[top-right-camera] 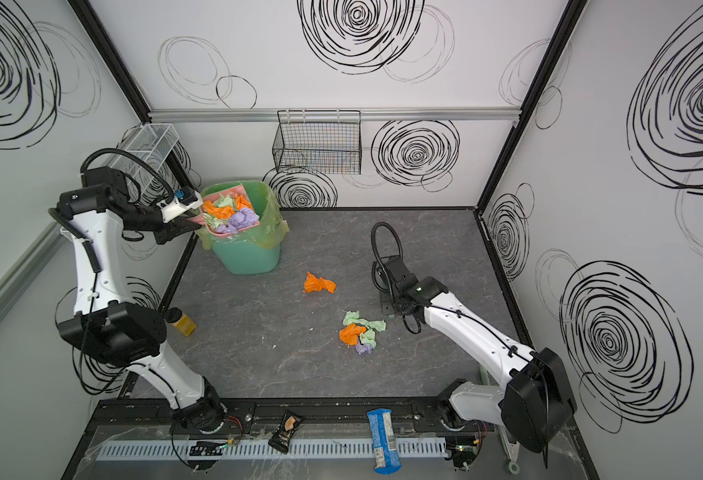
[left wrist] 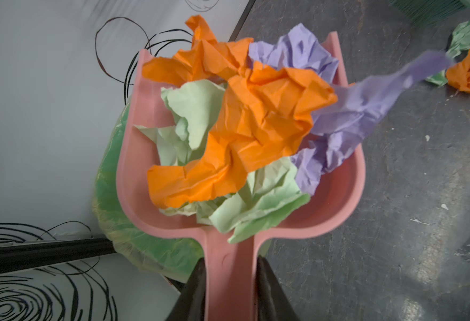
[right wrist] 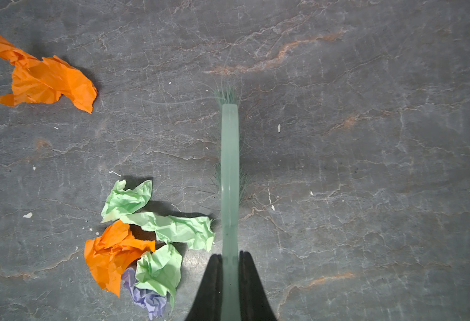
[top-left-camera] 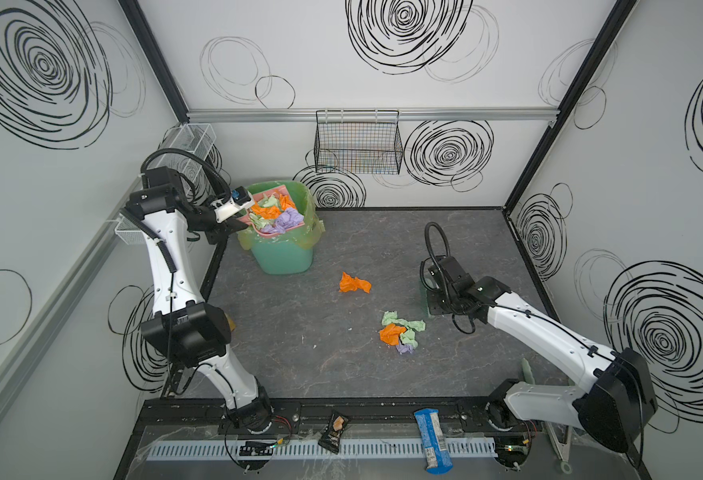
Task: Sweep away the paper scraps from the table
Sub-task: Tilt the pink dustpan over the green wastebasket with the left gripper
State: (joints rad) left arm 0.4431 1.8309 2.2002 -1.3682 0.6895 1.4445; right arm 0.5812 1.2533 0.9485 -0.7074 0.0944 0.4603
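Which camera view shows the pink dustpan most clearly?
The left wrist view: the dustpan fills the picture, with its handle clamped in the left tool and paper scraps heaped inside. Both top views show it small, above the green bin. The right wrist view misses it.

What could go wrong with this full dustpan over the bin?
1. The pink plastic dustpan in the left gripper is heaped; a lavender paper strip overhangs its rim and may drop outside the green lined bin.
2. The lone crumpled orange scrap lies apart from the mixed scrap cluster; the pale green brush could miss it.
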